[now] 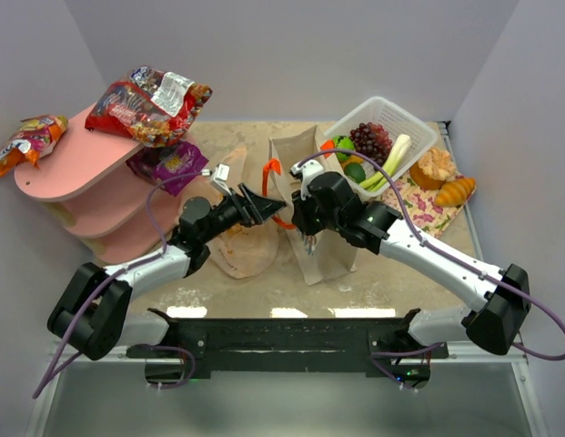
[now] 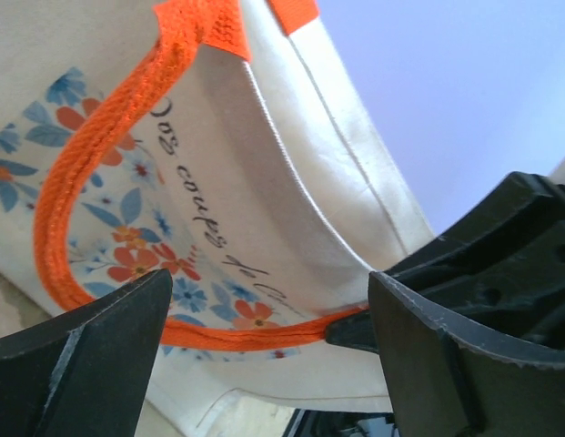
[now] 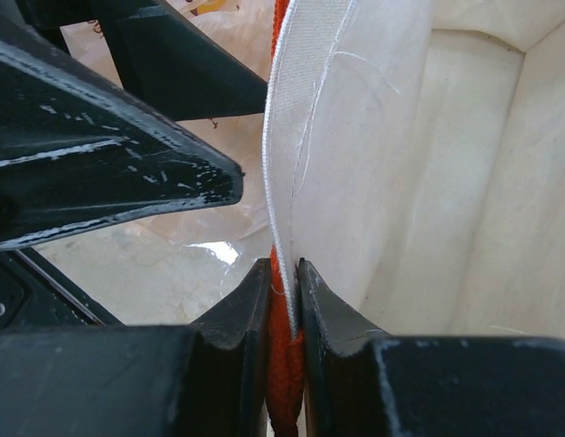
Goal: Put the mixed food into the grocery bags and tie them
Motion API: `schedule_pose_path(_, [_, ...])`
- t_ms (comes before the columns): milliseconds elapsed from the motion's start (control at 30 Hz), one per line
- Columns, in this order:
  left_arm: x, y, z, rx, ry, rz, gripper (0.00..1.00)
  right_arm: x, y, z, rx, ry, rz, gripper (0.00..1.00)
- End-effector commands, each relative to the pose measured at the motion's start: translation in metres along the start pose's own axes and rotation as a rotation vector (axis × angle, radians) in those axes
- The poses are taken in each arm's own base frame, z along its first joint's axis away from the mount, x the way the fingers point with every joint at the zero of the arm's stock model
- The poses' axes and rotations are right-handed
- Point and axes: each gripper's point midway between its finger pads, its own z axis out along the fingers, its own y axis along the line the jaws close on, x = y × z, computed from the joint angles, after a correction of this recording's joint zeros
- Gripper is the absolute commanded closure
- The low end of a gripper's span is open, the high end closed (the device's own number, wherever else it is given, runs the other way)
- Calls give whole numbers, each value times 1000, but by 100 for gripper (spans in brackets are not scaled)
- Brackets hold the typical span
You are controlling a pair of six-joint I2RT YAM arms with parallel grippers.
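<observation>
Right end effector (image 3: pixel 284 273) is pinched tight on the canvas tote (image 3: pixel 373 182), its rim and orange handle (image 3: pixel 284 382) squeezed between my fingers. Left end effector (image 2: pixel 268 291) is spread wide and empty, facing that handle's loop on the printed outer side. The tote stands mid-counter (image 1: pixel 264 287), with the peach plastic bag (image 1: pixel 248 255) lying just left of it.

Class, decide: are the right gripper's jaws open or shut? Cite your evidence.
Shut: the right gripper pinches the tote and its orange handle between closed jaws.

On the tan table (image 1: pixel 273 287) sit a tote (image 1: pixel 329 259), plastic bag (image 1: pixel 241 253), basket (image 1: pixel 408 121), mat (image 1: pixel 429 211) and pink shelf (image 1: pixel 77 168).
</observation>
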Motion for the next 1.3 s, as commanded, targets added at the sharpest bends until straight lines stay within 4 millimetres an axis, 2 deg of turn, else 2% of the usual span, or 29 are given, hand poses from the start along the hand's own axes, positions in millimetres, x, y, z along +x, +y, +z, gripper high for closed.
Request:
schedule_pose_path(0, [-20,-33,-3,129,-107,-23,8,-2,5,-1,-24,-20,-13,83])
schedule_pose_path(133, [-16,-23,3,79,-93,-12,7,-1,11,0,-51,-22,-12,83])
schedule_pose_path(267, [-10,-12,19,56,-46,-9,7,1,20,0,-73,-15,-38,83])
schedule_pose_path(300, [-11,-15,20,73,-49,-8,7,2,21,1,-72,-9,-42,84])
schedule_pose_path(467, [-3,-6,34,55,-5,-3,8,10,33,2,-95,11,-79,84])
schedule_pose_path(567, [0,-5,37,59,10,14,20,15,35,2,-90,31,-92,84])
schedule_pose_path(600, [3,-2,37,46,25,17,32,15,34,2,-84,31,-92,84])
schedule_pose_path(633, [2,-1,38,43,31,45,40,10,34,-4,-83,23,-86,82])
schedule_pose_path(667, [8,5,37,16,59,49,47,5,33,-9,-76,13,-82,71])
schedule_pose_path(733, [7,9,37,-8,77,104,69,-13,31,-27,-59,-25,-81,61])
schedule_pose_path(767, [12,15,35,-43,101,109,85,-21,30,-34,-55,-37,-83,57])
schedule_pose_path(800, [13,18,34,-54,111,139,92,-33,30,-47,-47,-49,-88,45])
schedule_pose_path(867, [15,23,31,-87,137,159,100,-44,25,-57,-13,-53,-90,36])
schedule_pose_path(900, [16,25,30,-93,148,184,100,-56,13,-70,52,-68,-87,27])
schedule_pose_path(1000, [17,25,27,-105,174,214,100,-75,-10,-85,180,-87,-77,10])
schedule_pose_path(1067, [20,25,25,-102,192,219,100,-82,-31,-83,268,-87,-76,6])
schedule_pose_path(1100, [20,24,25,-100,197,225,100,-86,-48,-83,313,-84,-54,4])
schedule_pose_path(1167, [23,24,23,-102,211,226,100,-86,-70,-76,365,-63,-37,1])
schedule_pose_path(1200, [22,24,22,-101,211,233,100,-85,-90,-74,414,-57,-15,1])
schedule_pose_path(1267, [24,24,20,-102,219,234,100,-83,-103,-65,425,-41,-24,1])
